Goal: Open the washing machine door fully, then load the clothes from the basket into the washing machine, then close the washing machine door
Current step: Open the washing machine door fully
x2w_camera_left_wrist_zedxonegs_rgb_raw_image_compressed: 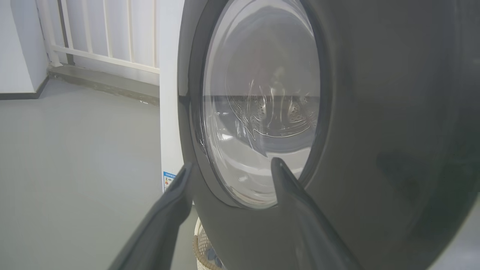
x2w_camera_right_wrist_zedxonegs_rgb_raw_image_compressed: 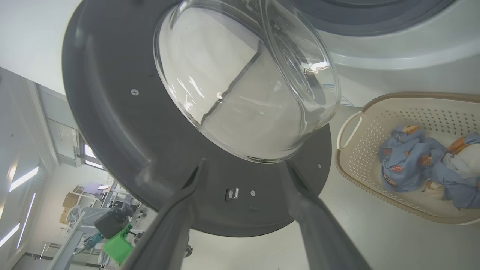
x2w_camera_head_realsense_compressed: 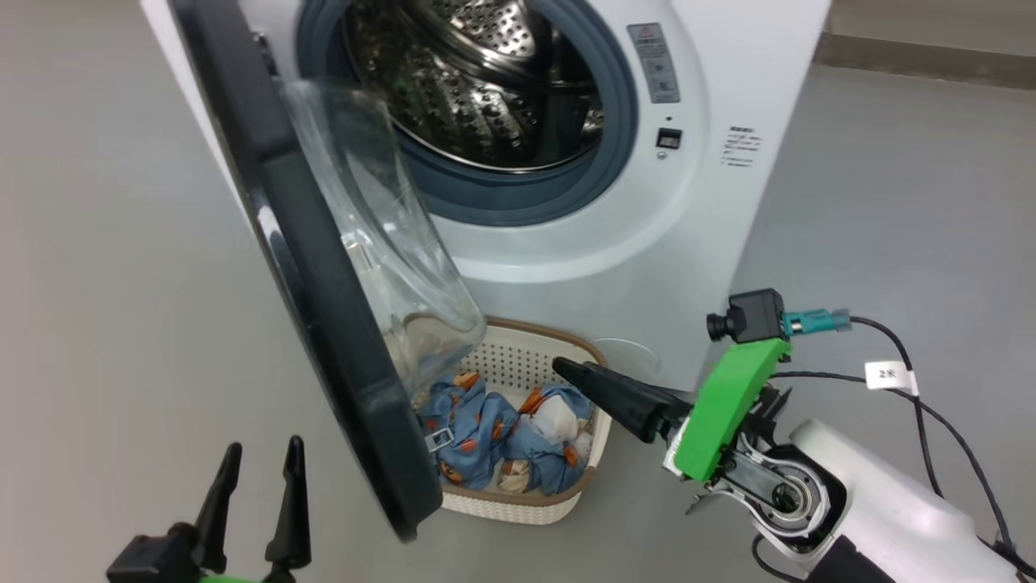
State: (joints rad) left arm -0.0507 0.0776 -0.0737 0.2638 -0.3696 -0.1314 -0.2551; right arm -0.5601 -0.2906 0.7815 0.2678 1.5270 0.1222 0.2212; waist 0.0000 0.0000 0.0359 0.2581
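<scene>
Washing machine door [x2w_camera_head_realsense_compressed: 328, 324] stands swung out from the L side of the washing machine [x2w_camera_head_realsense_compressed: 728, 97], nearly edge-on in head view. Its glass bowl [x2w_camera_head_realsense_compressed: 380, 227] bulges to the R over the back-left part of the basket [x2w_camera_head_realsense_compressed: 518, 504]. R gripper [x2w_camera_right_wrist_zedxonegs_rgb_raw_image_compressed: 244, 163] is just R of the door, fingers pointing at its inner face. In R wrist view the 2 fingers are spread wide w/ nothing between them, and the bowl's lower edge and black rim lie beyond the tips, not touching as far as I can tell. In head view the R fingers overlap into 1 dark cone, tip over the basket's R rim, near the bowl but apart from it. L gripper [x2w_camera_head_realsense_compressed: 265, 444] is low at the L, on the door's outer side. It is also spread wide and empty, near the rim's bottom edge but clear of it. The basket sits on the floor [x2w_camera_head_realsense_compressed: 97, 243] right in front of the machine, w/ the clothes [x2w_camera_head_realsense_compressed: 486, 429] inside as 2 blue bundles side by side. The drum [x2w_camera_head_realsense_compressed: 486, 81] looks bare where visible. Hidden or cut off: the basket's L end is behind the door, the machine top and drum top are cropped, and the L arm is cut off at the bottom edge. In L wrist view the basket is only a sliver under the rim, and the blue label [x2w_camera_left_wrist_zedxonegs_rgb_raw_image_compressed: 168, 180] is too small to read.
</scene>
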